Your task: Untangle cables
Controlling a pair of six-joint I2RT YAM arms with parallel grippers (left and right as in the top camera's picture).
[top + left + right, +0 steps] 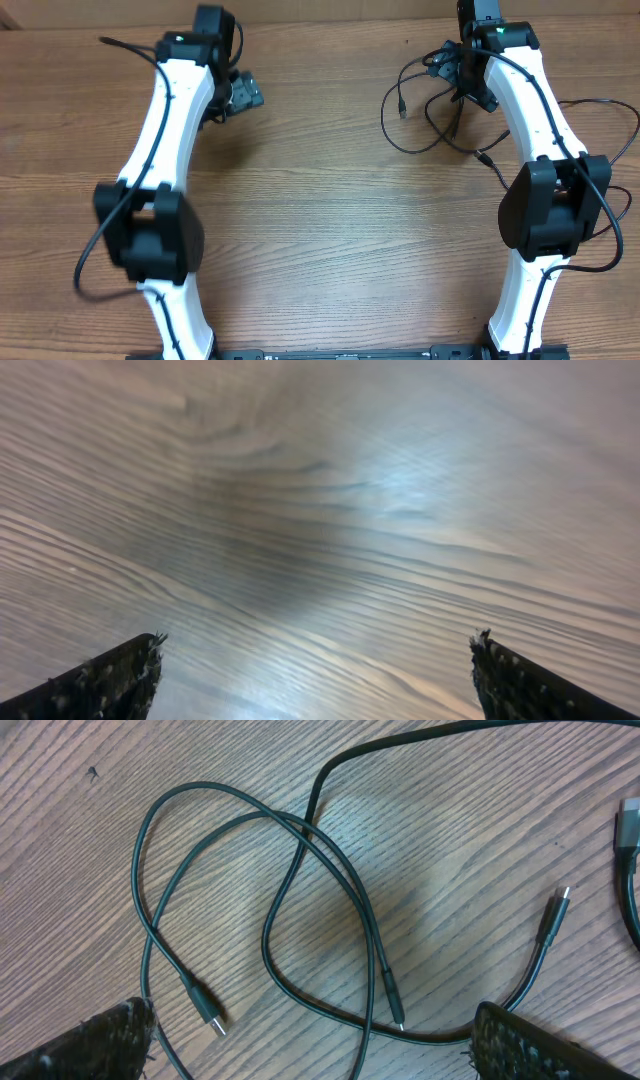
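Several thin black cables (384, 112) lie tangled on the wooden table at the back right, just left of my right gripper (470, 90). In the right wrist view the cables (305, 828) cross in overlapping loops. A flat silver-tipped plug (207, 1011) lies near the left finger. A slim plug (394, 1003) sits in the middle and another plug (555, 916) to the right. My right gripper (312, 1015) hovers open over them, touching nothing. At the back left, my left gripper (245, 95) (318, 644) is open over bare wood.
Thicker black wires run along both arms and loop out over the table, one at the right edge (612, 105) and one at the left (85, 262). A silver connector (629, 822) shows at the right wrist view's edge.
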